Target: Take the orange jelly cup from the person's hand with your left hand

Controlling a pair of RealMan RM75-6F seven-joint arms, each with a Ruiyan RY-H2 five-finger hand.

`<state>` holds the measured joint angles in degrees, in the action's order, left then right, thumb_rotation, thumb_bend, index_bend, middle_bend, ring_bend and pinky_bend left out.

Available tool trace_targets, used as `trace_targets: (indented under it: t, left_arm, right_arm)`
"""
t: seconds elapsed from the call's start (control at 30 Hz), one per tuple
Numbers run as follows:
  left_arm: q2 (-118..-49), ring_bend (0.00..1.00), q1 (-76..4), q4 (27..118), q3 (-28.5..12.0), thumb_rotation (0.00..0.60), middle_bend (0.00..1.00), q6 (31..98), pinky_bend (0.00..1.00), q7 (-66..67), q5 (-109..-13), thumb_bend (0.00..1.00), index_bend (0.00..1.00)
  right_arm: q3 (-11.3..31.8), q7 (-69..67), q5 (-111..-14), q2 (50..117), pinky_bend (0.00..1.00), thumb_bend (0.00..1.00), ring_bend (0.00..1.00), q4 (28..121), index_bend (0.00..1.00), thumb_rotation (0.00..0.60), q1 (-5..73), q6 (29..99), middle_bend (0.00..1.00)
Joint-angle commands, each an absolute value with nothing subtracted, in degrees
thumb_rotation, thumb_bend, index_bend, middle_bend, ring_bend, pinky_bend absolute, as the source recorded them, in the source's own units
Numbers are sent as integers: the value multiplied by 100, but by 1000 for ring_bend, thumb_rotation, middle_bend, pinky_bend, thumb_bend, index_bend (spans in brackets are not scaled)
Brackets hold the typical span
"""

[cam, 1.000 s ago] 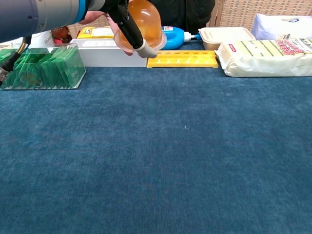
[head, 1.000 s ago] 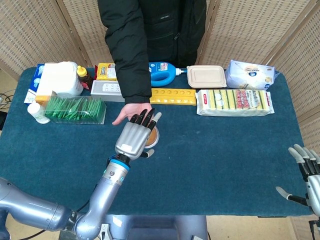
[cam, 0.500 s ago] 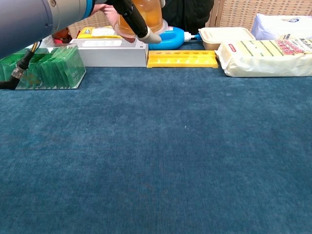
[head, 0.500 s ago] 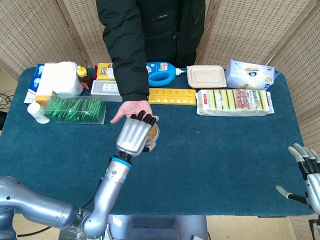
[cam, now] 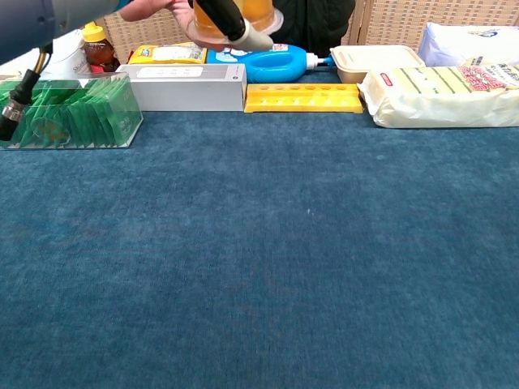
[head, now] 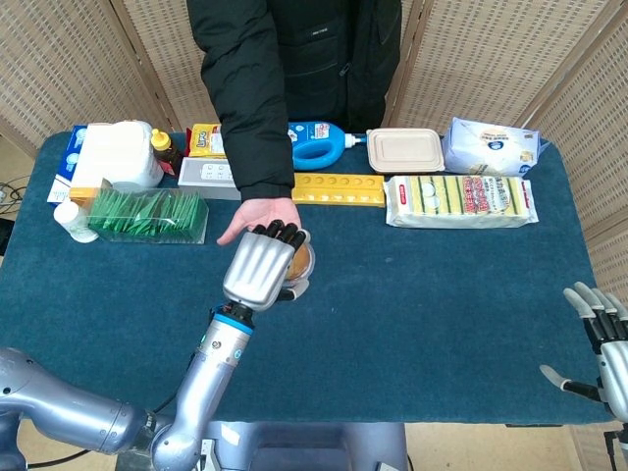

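Note:
The orange jelly cup [head: 301, 261] is held above the table's middle left, and my left hand [head: 259, 268] grips it with fingers curled over its top. The person's hand [head: 257, 215] lies palm up just behind and under the cup; whether it touches the cup I cannot tell. In the chest view the cup [cam: 259, 12] sits at the top edge, with my left hand [cam: 229, 20] wrapped across its front and the person's hand [cam: 151, 7] beside it. My right hand [head: 601, 341] hangs open at the lower right table edge, holding nothing.
A clear box of green packets [head: 147, 216] lies left of the hands. Behind them are a white box [head: 208, 174], a blue bottle [head: 319, 143] and a yellow tray [head: 339, 188]. A sponge pack [head: 459, 201] and a beige container [head: 404, 149] sit at the back right.
My left hand's fingers have curled tighter around the cup. Hand and cup have risen, climbing toward the top edge of the chest view. The right hand has not moved.

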<state>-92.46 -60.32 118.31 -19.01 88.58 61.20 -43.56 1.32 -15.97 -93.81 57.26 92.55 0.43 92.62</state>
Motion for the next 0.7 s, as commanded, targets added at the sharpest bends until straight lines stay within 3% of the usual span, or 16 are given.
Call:
trace_targets:
  t: [0.03,0.37,0.7]
  left_arm:
    - [-9175,299,-6010,11956,-1874,600,421,8873,448,6144,-4451,211,347]
    - [-8939,299,-5873,12253,-1730,600,421,8870,447,6108,-4698,212,348]
    - [-8540,299,-5258,12082,-733,600,421,8662,447,5551,-5474,212,347]
  right_arm:
    - [131,-1591,-9383,5727,0,84,17,9258,0,600,43,9261,0]
    - [121,-1568,-9399,5729,0,84,17,9272,0,600,39,9269,0]
    - [113,-1536,-9430,5722,0,84,17,9301,0,600,42,9277,0]
